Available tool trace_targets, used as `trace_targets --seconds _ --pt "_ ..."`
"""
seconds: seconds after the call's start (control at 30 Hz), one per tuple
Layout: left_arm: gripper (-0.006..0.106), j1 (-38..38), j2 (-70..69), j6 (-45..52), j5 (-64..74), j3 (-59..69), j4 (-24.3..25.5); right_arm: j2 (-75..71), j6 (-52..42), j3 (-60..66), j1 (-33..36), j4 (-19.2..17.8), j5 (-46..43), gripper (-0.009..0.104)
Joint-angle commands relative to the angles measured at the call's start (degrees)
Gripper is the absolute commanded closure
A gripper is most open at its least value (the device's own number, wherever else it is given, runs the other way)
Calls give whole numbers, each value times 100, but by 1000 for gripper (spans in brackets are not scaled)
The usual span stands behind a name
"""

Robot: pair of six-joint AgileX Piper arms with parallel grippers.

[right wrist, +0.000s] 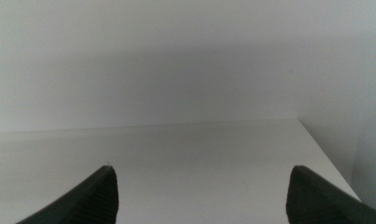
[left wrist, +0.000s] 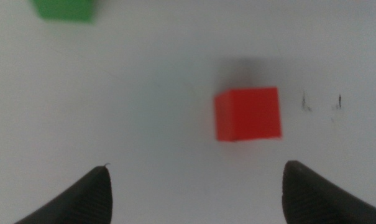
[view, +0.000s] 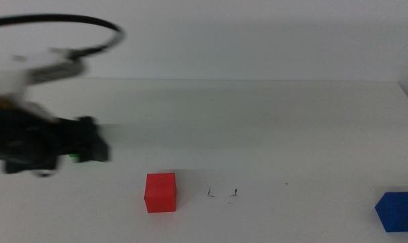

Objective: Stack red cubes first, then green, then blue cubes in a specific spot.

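1. The red cube (view: 160, 192) and blue cube (view: 396, 210) sat nearest on the tabletop (view: 291, 135), well apart, the pen-marked spot (view: 222, 193) just beside the red one.
2. Farther back, the left gripper (left wrist: 194, 186) hovered, jaws open and empty; the green cube (left wrist: 64, 9) lay beyond.
3. The first step, probably: descend and close on red.
4. The right gripper (right wrist: 200, 186) waited, jaws open.

The small red cube (view: 160, 192), low and left of centre in the frame, looks matt and plain, like smooth plastic. The dark-blue cube (view: 397, 210) at lower right has the same dull finish, as does the green cube (left wrist: 64, 9). The white surface (view: 271, 121) is smooth with a faint sheen. The left claw (left wrist: 194, 193) has dark, matt jaws.
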Motion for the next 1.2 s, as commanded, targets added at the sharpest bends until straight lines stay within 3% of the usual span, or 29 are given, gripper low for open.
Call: trace_targets --seconds 0.0,0.17,0.23,0.53,0.77,0.87,1.07,1.17 --pt "7 -730 522 -1129 36 -310 511 -24 -66 14 -47 -63 -41 3" --pt "7 -1980 1430 -2207 -124 -737 1550 -24 -66 14 -47 -63 -41 3" --pt "7 -2238 1759 -2689 -212 -919 1755 -24 -66 14 -47 -63 -41 3" --pt "7 -2347 3257 -2968 -18 -1584 1944 -24 -66 14 -47 -63 -41 3" --pt "10 -2143 3823 -2879 -219 -1573 1764 -24 -66 14 -47 -63 -41 3" --pt "22 -2082 3849 -2759 -283 -1562 1588 -24 -66 14 -47 -63 -41 3" --pt "74 -2044 3875 -2783 -258 -1562 1332 -24 91 14 -47 -63 -41 3" --pt "92 -2133 3770 -2741 -167 -1677 1162 -24 91 14 -47 -63 -41 3"
